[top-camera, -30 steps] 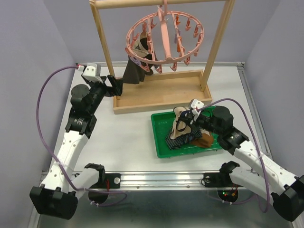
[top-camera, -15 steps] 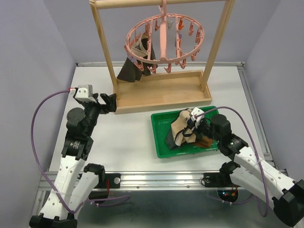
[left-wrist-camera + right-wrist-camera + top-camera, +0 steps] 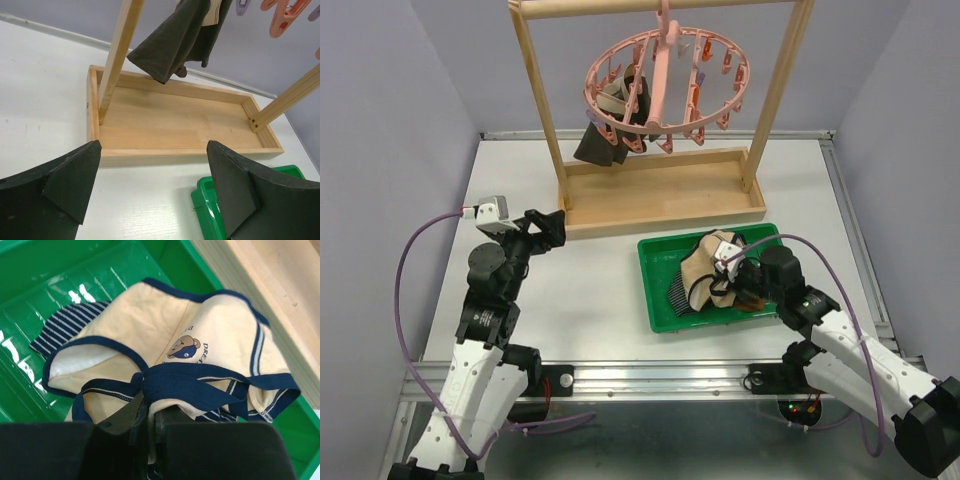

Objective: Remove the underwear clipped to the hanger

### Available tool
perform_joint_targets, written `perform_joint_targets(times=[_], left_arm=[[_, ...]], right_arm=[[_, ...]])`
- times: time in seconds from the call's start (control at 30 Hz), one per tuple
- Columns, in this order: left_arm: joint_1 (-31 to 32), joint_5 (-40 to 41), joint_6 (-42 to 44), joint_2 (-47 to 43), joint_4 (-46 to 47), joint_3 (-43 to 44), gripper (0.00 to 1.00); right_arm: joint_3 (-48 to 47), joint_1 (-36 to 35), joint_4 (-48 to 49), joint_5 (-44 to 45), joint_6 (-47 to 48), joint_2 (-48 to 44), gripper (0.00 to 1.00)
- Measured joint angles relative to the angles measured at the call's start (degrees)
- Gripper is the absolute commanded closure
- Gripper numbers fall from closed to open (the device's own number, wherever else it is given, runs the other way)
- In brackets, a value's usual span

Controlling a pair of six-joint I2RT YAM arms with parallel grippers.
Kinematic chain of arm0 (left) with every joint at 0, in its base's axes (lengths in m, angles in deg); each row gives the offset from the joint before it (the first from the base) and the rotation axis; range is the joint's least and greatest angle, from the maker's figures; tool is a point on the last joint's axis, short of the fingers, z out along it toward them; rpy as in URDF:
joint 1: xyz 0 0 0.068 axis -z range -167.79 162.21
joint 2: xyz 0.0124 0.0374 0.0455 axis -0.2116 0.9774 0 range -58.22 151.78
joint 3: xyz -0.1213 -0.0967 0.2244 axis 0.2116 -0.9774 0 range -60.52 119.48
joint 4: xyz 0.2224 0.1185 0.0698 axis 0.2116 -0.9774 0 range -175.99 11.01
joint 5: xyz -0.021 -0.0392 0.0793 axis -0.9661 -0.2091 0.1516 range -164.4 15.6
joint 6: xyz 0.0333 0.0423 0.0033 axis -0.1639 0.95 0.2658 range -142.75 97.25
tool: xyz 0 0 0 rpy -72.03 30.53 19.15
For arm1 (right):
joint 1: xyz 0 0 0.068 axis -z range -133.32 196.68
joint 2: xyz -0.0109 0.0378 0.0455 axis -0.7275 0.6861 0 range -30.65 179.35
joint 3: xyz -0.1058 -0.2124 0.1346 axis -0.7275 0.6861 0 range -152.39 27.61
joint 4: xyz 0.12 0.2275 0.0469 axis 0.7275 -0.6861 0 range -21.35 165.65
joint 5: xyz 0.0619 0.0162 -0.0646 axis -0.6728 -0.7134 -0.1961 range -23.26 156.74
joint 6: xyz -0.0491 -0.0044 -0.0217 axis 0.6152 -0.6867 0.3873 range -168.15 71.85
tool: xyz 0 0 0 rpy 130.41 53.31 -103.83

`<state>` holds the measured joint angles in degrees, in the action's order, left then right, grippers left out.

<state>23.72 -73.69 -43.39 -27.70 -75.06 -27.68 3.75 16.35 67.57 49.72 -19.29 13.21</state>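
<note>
The pink ring hanger (image 3: pixel 666 78) hangs from the wooden frame with one dark grey-black underwear (image 3: pixel 603 140) still clipped at its left; the cloth also shows in the left wrist view (image 3: pixel 177 37). My left gripper (image 3: pixel 548 226) is open and empty, high over the table in front of the frame. My right gripper (image 3: pixel 728 265) is shut on the beige underwear with navy trim (image 3: pixel 200 340), held over the green tray (image 3: pixel 660 300). A navy striped underwear (image 3: pixel 70 325) and a brown one (image 3: pixel 752 296) lie in the tray.
The tall wooden frame with its shallow wooden base box (image 3: pixel 660 195) stands at the back. Its upright posts (image 3: pixel 120 55) flank the hanger. The green tray's corner shows in the left wrist view (image 3: pixel 207 200).
My left arm has drawn back from the hanging dark underwear toward the near side, gripper empty. My right gripper has lowered the beige underwear into the tray. The hanger has swung slightly.
</note>
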Motion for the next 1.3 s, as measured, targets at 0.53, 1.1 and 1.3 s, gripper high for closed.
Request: perform_joint_targets(times=[0.53, 1.1, 1.3], left_arm=[[0.0, -7.5, -3.5, 2.0, 9.7, -7.5, 0.01], [0.0, -10.4, -3.5, 8.3, 16.4, -7.8, 0.01], [0.0, -10.8, -3.7, 8.2, 16.9, -7.8, 0.01]], right_arm=[[-2.3, 0.0, -4.8, 7.7, 1.2, -0.5, 0.00], [-12.4, 0.0, -4.8, 0.3, -3.0, -2.0, 0.00], [-12.4, 0.0, -4.8, -6.2, -2.7, 0.2, 0.00]])
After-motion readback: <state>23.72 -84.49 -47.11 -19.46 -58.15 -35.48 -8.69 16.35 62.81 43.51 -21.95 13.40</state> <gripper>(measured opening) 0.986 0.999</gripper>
